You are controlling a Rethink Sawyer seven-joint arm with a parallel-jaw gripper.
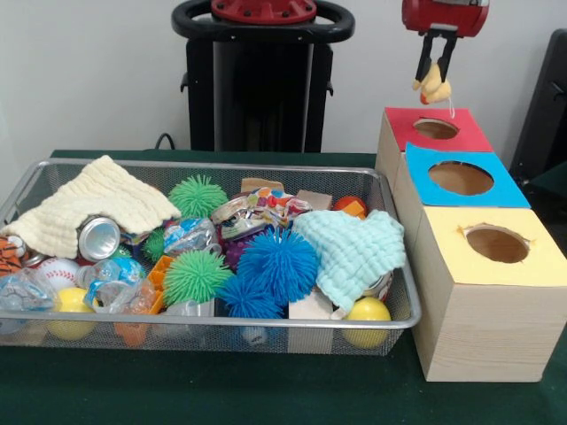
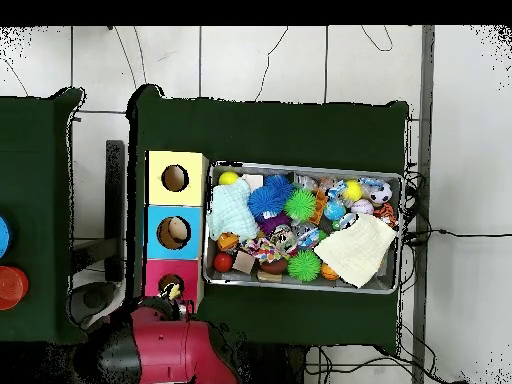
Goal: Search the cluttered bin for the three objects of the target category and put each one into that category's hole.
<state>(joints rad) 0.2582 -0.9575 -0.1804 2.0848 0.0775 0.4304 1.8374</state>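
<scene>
Jaws [image 1: 433,78] closed on a small pale-yellow soft item [image 1: 433,86] w/ a bit of orange at one side, lumpy, maybe a plush toy; exact kind can't tell. It hangs just above the red-topped box [image 1: 438,133], over its round hole [image 1: 436,129], not touching the box. In overhead view the jaws [image 2: 172,291] sit right over that red box [image 2: 170,280] at the row's end nearest the arm. Three wooden boxes in a row beside the bin: red top, blue top [image 1: 461,177], yellow top [image 1: 496,243], each w/ one round hole. Overhead shows something tan inside the blue box's hole [image 2: 174,234]. Wire mesh bin [image 1: 213,329] on green counter [image 1: 266,390], packed: cream knit cloth [image 1: 93,205] at one end, mint cloth [image 1: 353,250] at the other, blue spiky balls [image 1: 276,264], green spiky balls [image 1: 195,276], yellow balls [image 1: 367,312], a baseball [image 1: 55,273], a crushed can [image 1: 97,237], crinkled wrappers [image 1: 252,212], wood blocks [image 1: 310,305].
</scene>
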